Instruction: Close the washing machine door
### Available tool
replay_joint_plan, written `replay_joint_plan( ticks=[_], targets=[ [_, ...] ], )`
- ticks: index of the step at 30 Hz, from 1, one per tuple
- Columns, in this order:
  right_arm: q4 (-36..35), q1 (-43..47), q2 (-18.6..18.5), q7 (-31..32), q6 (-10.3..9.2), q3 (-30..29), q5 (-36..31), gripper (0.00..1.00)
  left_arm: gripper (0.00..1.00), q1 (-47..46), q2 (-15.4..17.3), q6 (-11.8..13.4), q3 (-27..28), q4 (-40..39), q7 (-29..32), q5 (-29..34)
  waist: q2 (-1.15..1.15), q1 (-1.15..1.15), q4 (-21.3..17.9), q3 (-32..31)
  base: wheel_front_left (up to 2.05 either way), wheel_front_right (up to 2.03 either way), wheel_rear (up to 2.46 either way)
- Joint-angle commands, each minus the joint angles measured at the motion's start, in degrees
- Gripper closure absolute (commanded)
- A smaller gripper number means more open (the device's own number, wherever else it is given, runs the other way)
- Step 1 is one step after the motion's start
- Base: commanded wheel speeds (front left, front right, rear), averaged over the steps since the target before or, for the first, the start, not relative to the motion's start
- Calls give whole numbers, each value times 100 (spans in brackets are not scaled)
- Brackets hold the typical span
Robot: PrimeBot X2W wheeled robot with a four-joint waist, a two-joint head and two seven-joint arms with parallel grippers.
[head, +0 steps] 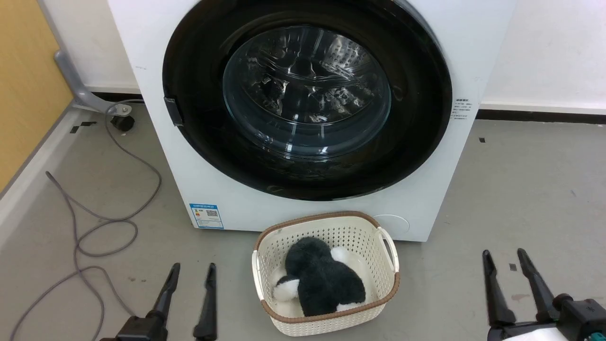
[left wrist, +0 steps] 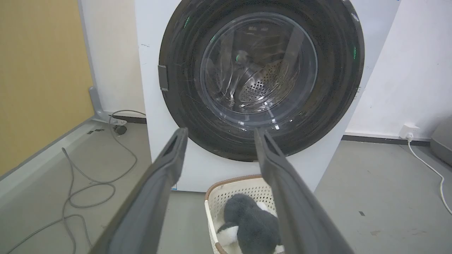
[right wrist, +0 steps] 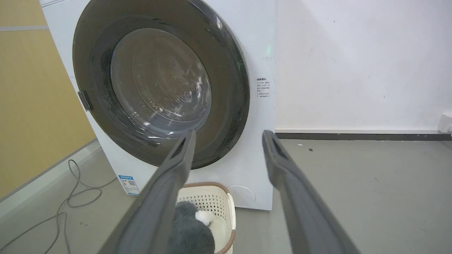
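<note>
Closed washing machine door point(head: 307, 90) lies beyond spread, empty left hand point(head: 194, 266) and right hand point(head: 503, 252).

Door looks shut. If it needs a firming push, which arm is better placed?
Left, probably: the round glossy black washing machine door has its handle tab on the left edge, nearer the open left gripper than the open right gripper.

Grey floor point(head: 521, 189) meets a white wall point(head: 544, 47); a yellow panel point(head: 23, 71) stands left.

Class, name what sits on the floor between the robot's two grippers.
Head view: a cream basket holding a black-and-white plush toy, between the left gripper and right gripper.
</note>
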Motion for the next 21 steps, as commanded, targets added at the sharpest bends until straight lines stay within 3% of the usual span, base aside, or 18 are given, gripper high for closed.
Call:
replay_joint_plan(
  ticks=[1,21],
  targets=[
    [1,-1,0,1,0,-1,1,100,100,0,0,0,-1,2,5,-4,0,0,0,0,0,0,0],
    [-43,-69,5,190,-1,41,-114,100,100,-99,-1,35,45,-14,201,109,0,0,-35,27,0,0,0]
  ],
)
